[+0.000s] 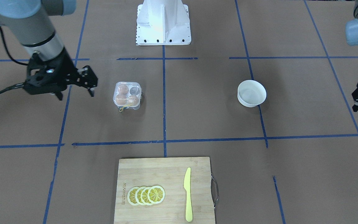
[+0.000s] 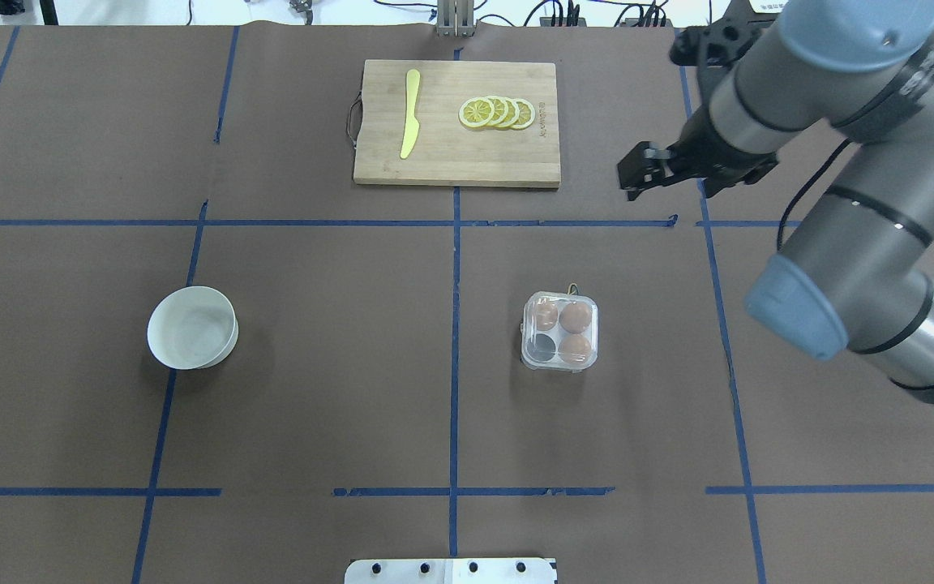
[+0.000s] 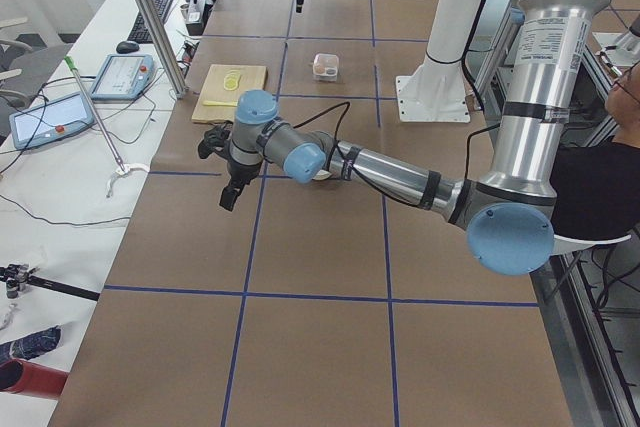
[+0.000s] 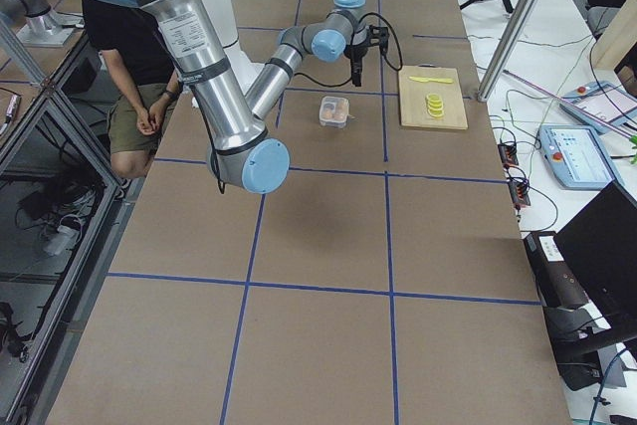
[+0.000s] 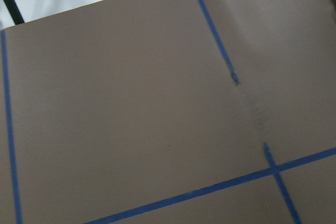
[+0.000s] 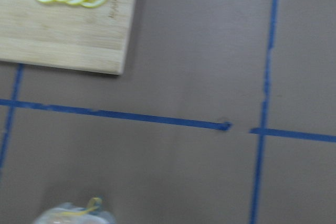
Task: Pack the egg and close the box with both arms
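Note:
The clear box (image 1: 127, 95) sits on the table with its lid down, and it also shows in the overhead view (image 2: 560, 331). Three brown eggs lie in its cells; one cell is empty. I cannot tell the eggs apart. A yellow string (image 1: 122, 108) hangs at its edge. My right gripper (image 1: 75, 93) is open and empty, held above the table beside the box and apart from it. My left gripper (image 1: 357, 101) is far off at the table's other side, cut by the frame edge; its jaws are unclear.
A white bowl (image 1: 251, 93) stands empty on the left arm's side. A wooden cutting board (image 1: 166, 174) at the far edge carries lemon slices (image 1: 146, 195) and a yellow knife (image 1: 187, 193). The white pedestal (image 1: 163, 23) stands at the robot's base.

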Controlling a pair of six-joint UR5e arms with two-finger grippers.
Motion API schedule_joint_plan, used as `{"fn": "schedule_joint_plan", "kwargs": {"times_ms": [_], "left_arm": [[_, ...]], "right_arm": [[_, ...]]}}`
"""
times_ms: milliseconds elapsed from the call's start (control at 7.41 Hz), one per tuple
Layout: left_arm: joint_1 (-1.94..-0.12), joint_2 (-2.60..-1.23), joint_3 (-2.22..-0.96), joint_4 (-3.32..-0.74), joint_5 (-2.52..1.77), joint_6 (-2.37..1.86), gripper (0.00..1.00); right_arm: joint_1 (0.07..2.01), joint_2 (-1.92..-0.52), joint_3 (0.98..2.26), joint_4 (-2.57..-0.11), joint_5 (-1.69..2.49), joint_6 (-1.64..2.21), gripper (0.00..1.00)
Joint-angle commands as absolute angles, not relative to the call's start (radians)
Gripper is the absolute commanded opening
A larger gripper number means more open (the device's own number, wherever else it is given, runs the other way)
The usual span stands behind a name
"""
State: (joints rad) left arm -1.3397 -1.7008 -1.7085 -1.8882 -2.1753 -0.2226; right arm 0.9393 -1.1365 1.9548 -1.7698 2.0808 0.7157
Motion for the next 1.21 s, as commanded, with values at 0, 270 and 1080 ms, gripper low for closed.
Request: {"fn": "schedule_joint_plan", "kwargs": {"times_ms": [0,270,1080], "left_arm": [[-1.429,-1.692,-1.680,-1.823,-2.204,-0.065,1.00],[-1.475,-1.681,-1.680,-1.775,-2.210,0.018,1.00],[-1.513,-1.630,-1.509,-1.852,-2.324,-0.021,1.00]], "right_arm": [[1.162,-1.362,1.951,-1.812,2.255,0.290,1.00],[1.389,-1.490,1.843,-1.810,2.397,-0.091,1.00],[1.512,-1.506,1.594,-1.724,2.292,-0.281,1.00]]}}
